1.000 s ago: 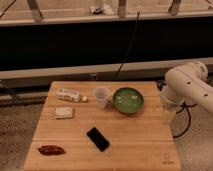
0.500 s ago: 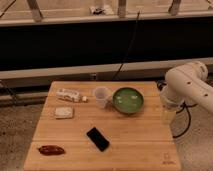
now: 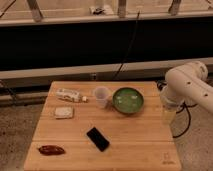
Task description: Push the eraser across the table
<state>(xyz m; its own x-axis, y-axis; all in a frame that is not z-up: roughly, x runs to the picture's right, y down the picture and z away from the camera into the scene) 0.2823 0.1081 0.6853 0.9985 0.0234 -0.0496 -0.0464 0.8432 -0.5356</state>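
Although a full second runs across the views, nothing has shifted; my pincer point(image 3: 169, 114) hangs where it hung, at the right edge of the table point(image 3: 135, 147), and the white arm above it keeps the same bend; whether the pincer is open or closed I cannot tell. The eraser point(image 3: 98, 138) sits in the same spot at the same slant; no contact made. My judgement: the push has not begun, nor has the approach; the whole task lies ahead.

Eraser: flat black oblong, faint sheen on the top face; lies flat on the planks, long axis diagonal to the table edges. It is well apart from my pincer, off toward the view's left and nearer the front edge; bare wood all round it, touching nothing.

Other things, counted outward from the pincer:
- green bowl point(image 3: 128, 100) nearest, at about the pincer's depth on the table
- pale cup point(image 3: 101, 96) just beyond the bowl
- white packet point(image 3: 69, 95) and pale square pad point(image 3: 63, 112) farther off
- reddish-brown oblong point(image 3: 51, 149) farthest, by the front left corner
- small dark mark point(image 3: 167, 159) on the wood, toward the front of the table from the pincer

Handling, as a guess: the block is so low that the pincer must come down close to the wood to catch its edge; a push off-centre would likely spin it rather than slide it.
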